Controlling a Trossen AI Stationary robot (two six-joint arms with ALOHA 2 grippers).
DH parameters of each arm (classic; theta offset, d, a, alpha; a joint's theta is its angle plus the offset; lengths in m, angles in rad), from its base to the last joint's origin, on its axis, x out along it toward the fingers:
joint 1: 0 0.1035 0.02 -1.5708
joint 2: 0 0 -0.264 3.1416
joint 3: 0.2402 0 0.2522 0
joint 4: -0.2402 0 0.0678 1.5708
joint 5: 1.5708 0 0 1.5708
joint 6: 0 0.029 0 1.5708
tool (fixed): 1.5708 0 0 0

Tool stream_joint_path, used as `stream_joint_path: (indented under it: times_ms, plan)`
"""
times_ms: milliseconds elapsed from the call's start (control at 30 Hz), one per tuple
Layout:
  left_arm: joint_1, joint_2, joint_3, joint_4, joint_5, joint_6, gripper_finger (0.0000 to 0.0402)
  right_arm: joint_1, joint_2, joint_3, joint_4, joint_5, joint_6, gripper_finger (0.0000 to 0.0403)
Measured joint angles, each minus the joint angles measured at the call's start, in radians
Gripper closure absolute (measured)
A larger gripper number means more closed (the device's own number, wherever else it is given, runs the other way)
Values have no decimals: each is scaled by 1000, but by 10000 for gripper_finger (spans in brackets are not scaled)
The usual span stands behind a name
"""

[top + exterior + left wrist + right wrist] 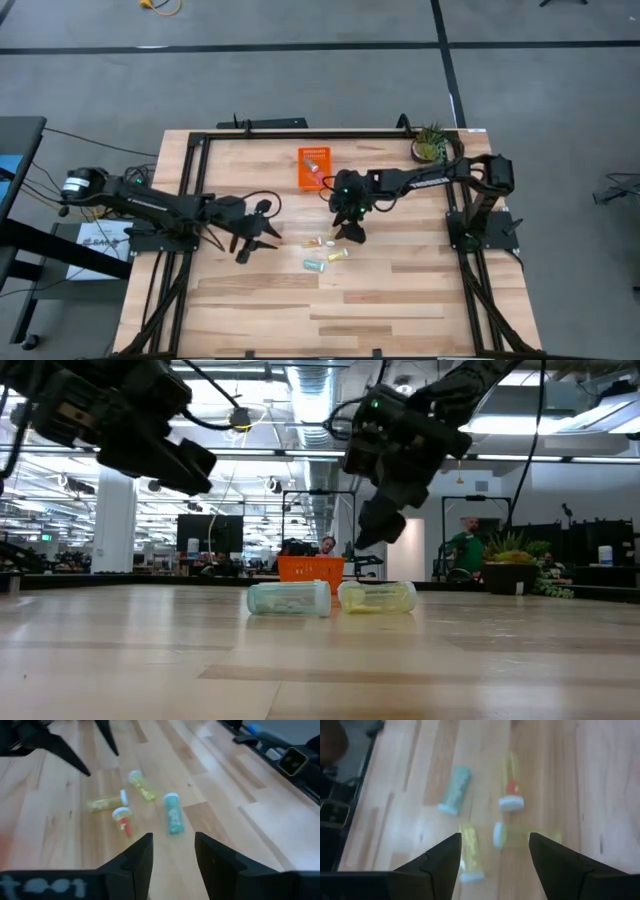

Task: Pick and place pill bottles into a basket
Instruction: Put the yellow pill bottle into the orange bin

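Observation:
Four small pill bottles lie on their sides on the wood table: a pale teal one (315,265) (288,598) (455,790), a yellowish one (338,256) (378,597), another yellowish one (312,243) and one with red inside (326,241) (122,819). The orange basket (314,168) (311,569) stands behind them with one bottle (316,171) inside. My right gripper (350,232) (495,855) hangs open above the group, touching nothing. My left gripper (262,232) (172,850) is open, to the left of the bottles.
A small green potted plant (430,146) (510,570) stands at the table's far right corner. A black frame (300,132) runs round the table's edges. Bare wood (330,310) lies toward the near edge. People show in the room beyond in the low view.

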Motion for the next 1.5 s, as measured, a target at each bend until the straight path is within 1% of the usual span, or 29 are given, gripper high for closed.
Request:
stream_joint_path:
  times_ms: [67, 133, 233, 300, 333, 467, 600, 667, 700, 833, 933, 1067, 1167, 1233, 1367, 1500]
  plan:
    - [-11, -5, -9, 4, -4, 13, 267, 24, -26, -28, 26, 68, 48, 177]
    - [-21, -4, -9, 7, -27, 20, 267, 54, -66, -75, 110, 190, 95, 177]
    - [-24, 6, -9, 24, -74, 43, 267, 102, -170, -200, 203, 388, 155, 177]
    - [-24, 6, -9, 25, -85, 78, 267, 139, -246, -291, 295, 466, 188, 177]
    - [-24, 6, -9, 30, -89, 88, 267, 157, -290, -338, 339, 483, 203, 177]
    - [-24, 6, -9, 30, -92, 92, 267, 217, -437, -507, 491, 485, 265, 177]
    - [-24, 6, -9, 31, -96, 100, 267, 270, -493, -609, 683, 480, 337, 177]
    - [-24, 6, -9, 31, -96, 101, 267, 301, -496, -634, 728, 473, 352, 177]
    - [-24, 6, -9, 35, -96, 102, 267, 315, -494, -638, 734, 471, 344, 177]
    - [-24, 6, -9, 38, -96, 86, 267, 351, -473, -631, 766, 477, 229, 177]
    - [-24, 6, -9, 38, -96, 60, 267, 348, -450, -602, 773, 481, 161, 177]
    - [-24, 6, -9, 29, -96, 51, 267, 332, -404, -563, 765, 483, 10, 177]
    - [-24, 6, -9, 27, -96, 51, 267, 317, -347, -527, 747, 486, -41, 177]
    - [-24, 6, -9, 27, -96, 51, 267, 306, -311, -484, 669, 487, -52, 177]
    - [-24, 6, -9, 27, -96, 51, 267, 295, -242, -381, 417, 534, -77, 177]
    - [-24, 6, -9, 27, -96, 47, 267, 295, -179, -290, 281, 532, -93, 177]
